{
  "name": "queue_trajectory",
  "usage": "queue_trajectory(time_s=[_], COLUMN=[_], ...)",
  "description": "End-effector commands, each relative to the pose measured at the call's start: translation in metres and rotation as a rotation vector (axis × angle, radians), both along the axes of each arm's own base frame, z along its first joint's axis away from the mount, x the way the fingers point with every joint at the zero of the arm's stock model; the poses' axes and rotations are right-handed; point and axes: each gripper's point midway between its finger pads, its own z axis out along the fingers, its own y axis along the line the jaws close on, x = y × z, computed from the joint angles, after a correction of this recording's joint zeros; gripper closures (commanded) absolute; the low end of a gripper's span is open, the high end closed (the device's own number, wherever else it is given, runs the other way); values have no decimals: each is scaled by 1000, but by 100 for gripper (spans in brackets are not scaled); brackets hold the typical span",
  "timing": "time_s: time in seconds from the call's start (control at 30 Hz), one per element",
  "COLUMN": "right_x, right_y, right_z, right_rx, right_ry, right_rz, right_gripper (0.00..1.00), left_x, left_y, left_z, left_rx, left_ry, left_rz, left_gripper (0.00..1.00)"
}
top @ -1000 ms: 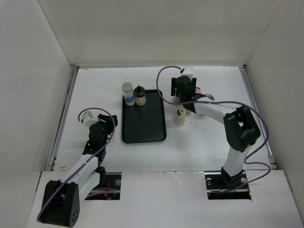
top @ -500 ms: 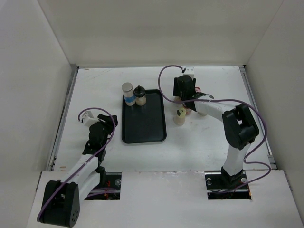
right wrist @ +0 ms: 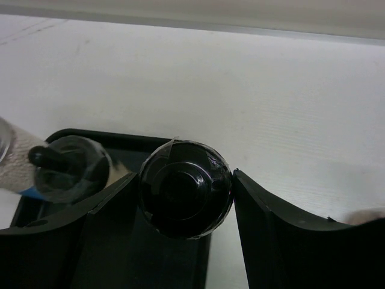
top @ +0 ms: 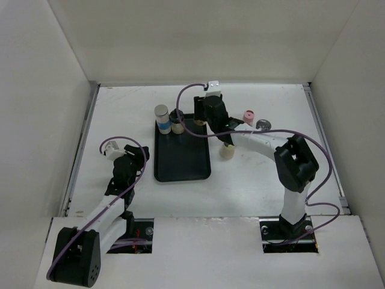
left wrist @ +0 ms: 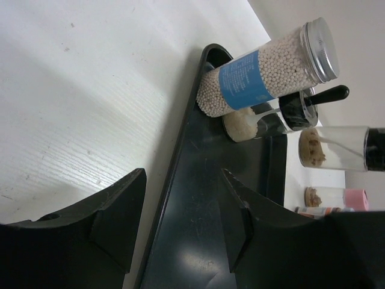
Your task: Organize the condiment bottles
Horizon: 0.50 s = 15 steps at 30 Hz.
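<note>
Close beside black-capped jar [right wrist: 185, 188], knob-topped jar [right wrist: 71, 167] on tray [top: 180, 162].

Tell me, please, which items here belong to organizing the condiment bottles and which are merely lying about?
Job: blue-labelled jar, knob-topped jar, black-capped jar in the right pincer, cream-capped jar, pink-capped jar, grey-capped jar, black tray.
Lying about: purple cables; the left pincer, open.

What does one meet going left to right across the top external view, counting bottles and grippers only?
left gripper → blue-labelled jar → knob-capped jar → right gripper holding the black-capped jar → cream-capped jar → pink-capped jar → grey-capped jar
</note>
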Motion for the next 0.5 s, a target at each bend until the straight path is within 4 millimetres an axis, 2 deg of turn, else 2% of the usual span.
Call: queue_trajectory(time_s=[0.0, 0.13, 0.3, 0.37, 0.47], right_x=[13, 21, 28, 27, 25], right_y=[29, 50, 58, 58, 54], right_z=[28, 10, -12, -14, -8], right_rx=[70, 74, 61, 48, 58], right_ry=[-88, -54, -20, -20, -29], right_rz=[39, 87, 88, 86, 68], right_gripper=[50, 49, 47, 40, 20], left_x=[4, 5, 4, 3, 3], left_y=[-1, 0, -1, 1, 1], left_z=[16, 16, 18, 19, 18], left_rx=[0, 3, 1, 1, 0], left_ry=[-64, -66, -70, -75, -73], left_rz=[-8, 0, -6, 1, -2], left_gripper=[52, 52, 52, 52, 52])
